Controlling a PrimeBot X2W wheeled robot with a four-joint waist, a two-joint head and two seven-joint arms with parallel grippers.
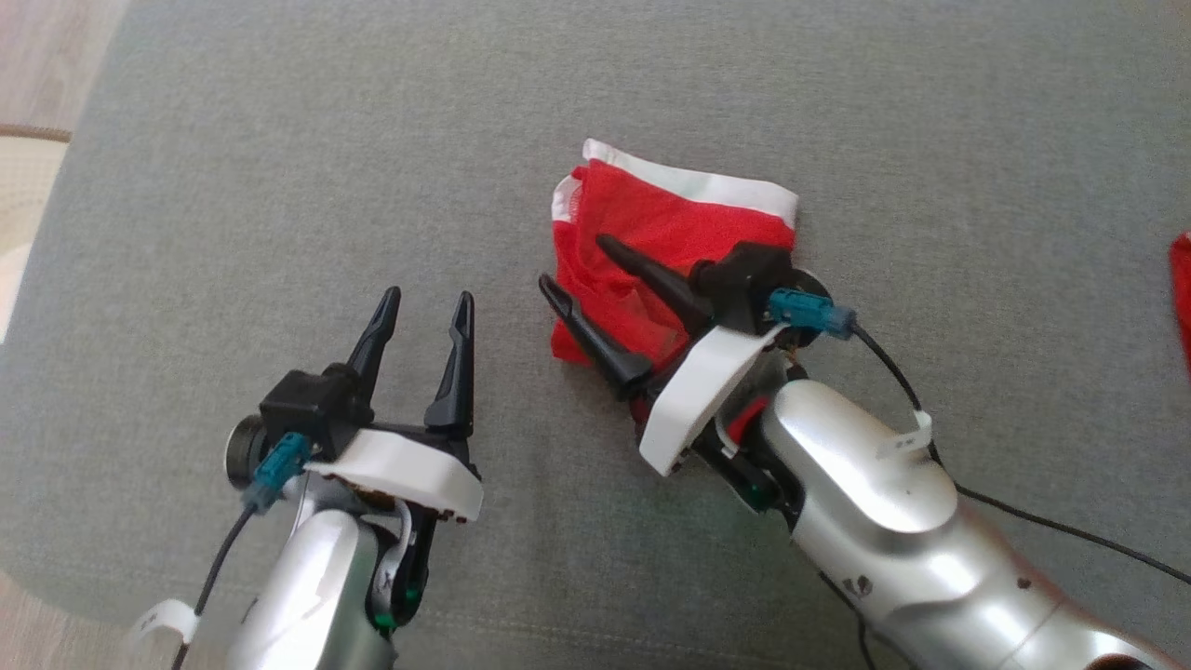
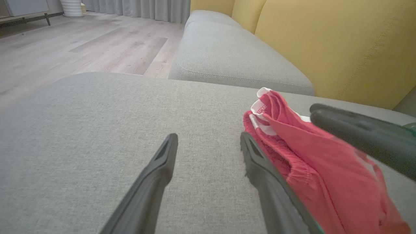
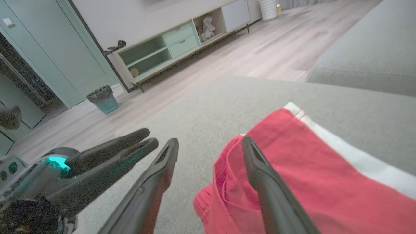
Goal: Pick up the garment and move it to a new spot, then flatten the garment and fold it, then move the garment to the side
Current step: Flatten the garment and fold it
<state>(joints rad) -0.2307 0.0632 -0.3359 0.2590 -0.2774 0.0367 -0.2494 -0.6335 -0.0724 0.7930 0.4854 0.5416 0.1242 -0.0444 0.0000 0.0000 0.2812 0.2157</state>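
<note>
Left gripper point(image 1: 427, 298): lower left of the head view, its two dark fingers spread apart with nothing between them, pointing up the frame over bare cushion, just left of the garment.
Seat cushion point(image 1: 279, 186): grey woven fabric that carries the garment, with both grippers over it.
Garment point(image 1: 670, 223): red cloth with a white band along its upper edge, bunched loosely at the centre of the head view, on the cushion.
Garment tab point(image 2: 260, 109): a small white tab at the near fold, centre right of the left wrist view, with red marks on it too small to read.
Right gripper point(image 1: 569, 262): centre of the head view, fingers parted and slanting toward the upper left. One finger lies over the red cloth and the other runs along its left edge. It pinches no cloth.
Red item point(image 1: 1182, 288): a sliver at the right edge of the head view, well apart from the garment. What it is cannot be told.
Waste bin point(image 3: 102, 99): teal, at middle left of the right wrist view, standing on the wooden floor and lined with a dark bag. Its contents cannot be seen.
Sideboard point(image 3: 182, 39): pale with green compartments, at upper centre of that view. A small ball point(image 3: 134, 71) sits in an open left shelf and a pale toy figure point(image 3: 206, 29) in the open compartment further right.
Backrest point(image 2: 341, 42): yellow, at upper right of the left wrist view, behind the grey cushions.
</note>
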